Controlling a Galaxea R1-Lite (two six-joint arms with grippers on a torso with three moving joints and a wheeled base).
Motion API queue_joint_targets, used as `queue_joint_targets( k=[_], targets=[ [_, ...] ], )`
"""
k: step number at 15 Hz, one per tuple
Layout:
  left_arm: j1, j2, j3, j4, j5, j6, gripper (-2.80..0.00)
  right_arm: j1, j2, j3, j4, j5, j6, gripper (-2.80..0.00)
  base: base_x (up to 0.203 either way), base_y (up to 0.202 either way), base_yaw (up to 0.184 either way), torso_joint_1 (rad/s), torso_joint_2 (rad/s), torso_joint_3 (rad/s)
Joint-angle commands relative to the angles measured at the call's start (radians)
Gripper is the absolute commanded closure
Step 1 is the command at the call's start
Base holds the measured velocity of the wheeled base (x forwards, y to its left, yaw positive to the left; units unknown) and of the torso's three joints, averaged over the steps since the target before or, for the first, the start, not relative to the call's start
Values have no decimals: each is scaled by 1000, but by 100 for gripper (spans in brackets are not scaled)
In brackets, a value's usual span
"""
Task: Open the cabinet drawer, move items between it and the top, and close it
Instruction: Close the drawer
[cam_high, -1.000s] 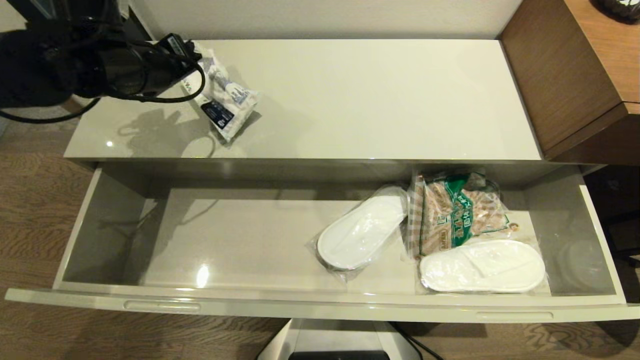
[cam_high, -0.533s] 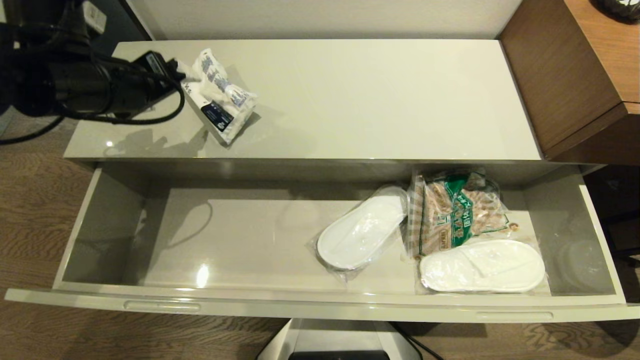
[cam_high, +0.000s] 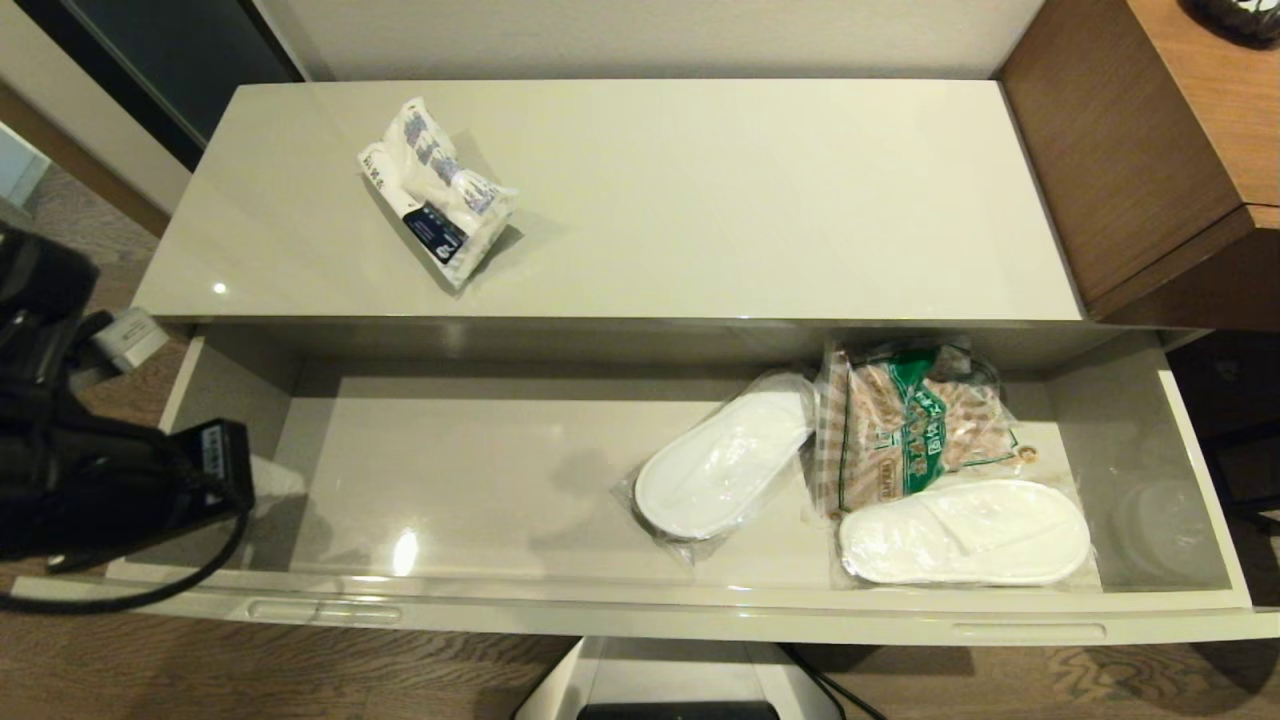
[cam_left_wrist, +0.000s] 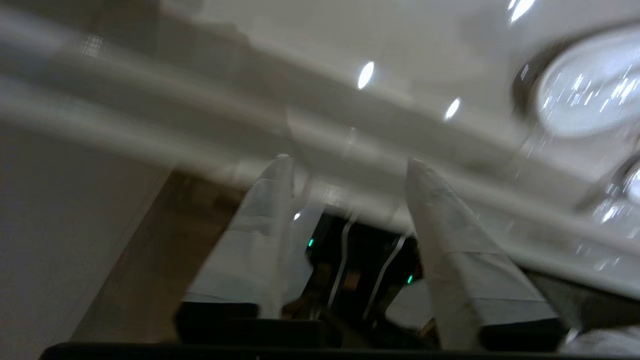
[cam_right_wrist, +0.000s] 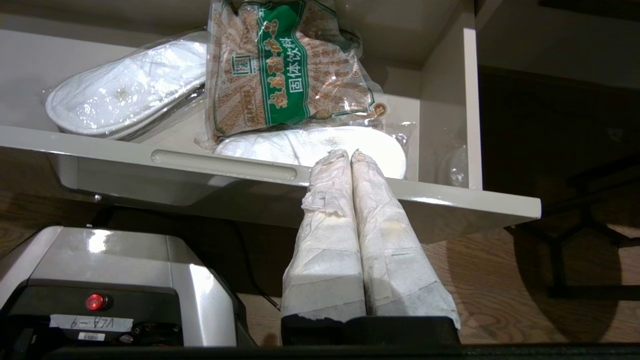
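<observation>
The cabinet drawer (cam_high: 680, 615) stands pulled out. Inside it at the right lies the clear bag with green print (cam_high: 910, 425) (cam_right_wrist: 285, 65), between two wrapped slippers. The small white packet (cam_high: 437, 190) lies on the cream top (cam_high: 750, 200), back left, with nothing touching it. My left arm (cam_high: 120, 490) hangs low over the drawer's left front corner. Its gripper (cam_left_wrist: 347, 165) is open and empty. My right gripper (cam_right_wrist: 350, 155) is shut and empty, just in front of the drawer's front edge (cam_right_wrist: 450, 200), beside the right slot handle (cam_right_wrist: 225, 165). It is out of the head view.
Two white slippers in clear wrap (cam_high: 725, 460) (cam_high: 965, 530) share the drawer's right half. Brown wooden furniture (cam_high: 1150, 150) abuts the cabinet's right end. The robot's grey base (cam_right_wrist: 115, 270) sits below the drawer front. A second slot handle (cam_high: 325, 610) is at front left.
My left arm has pulled away from the white packet, which stays on the top, and swung down to the drawer's left front corner.
</observation>
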Motion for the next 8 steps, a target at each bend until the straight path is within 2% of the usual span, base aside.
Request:
queue_joint_targets(
  k=[1, 5, 7, 8],
  targets=[
    [1, -211, 72, 79, -3, -1, 0, 0, -11, 2, -1, 1, -1, 0, 0, 0, 0, 0, 0, 0],
    [2, -469, 108, 419, -10, 2, 0, 0, -11, 2, -1, 1, -1, 0, 0, 0, 0, 0, 0, 0],
    [3, -547, 172, 513, -26, 0, 0, 0, -11, 2, -1, 1, -1, 0, 0, 0, 0, 0, 0, 0],
    [4, -577, 221, 511, -33, -1, 0, 0, -11, 2, -1, 1, -1, 0, 0, 0, 0, 0, 0, 0]
  ],
)
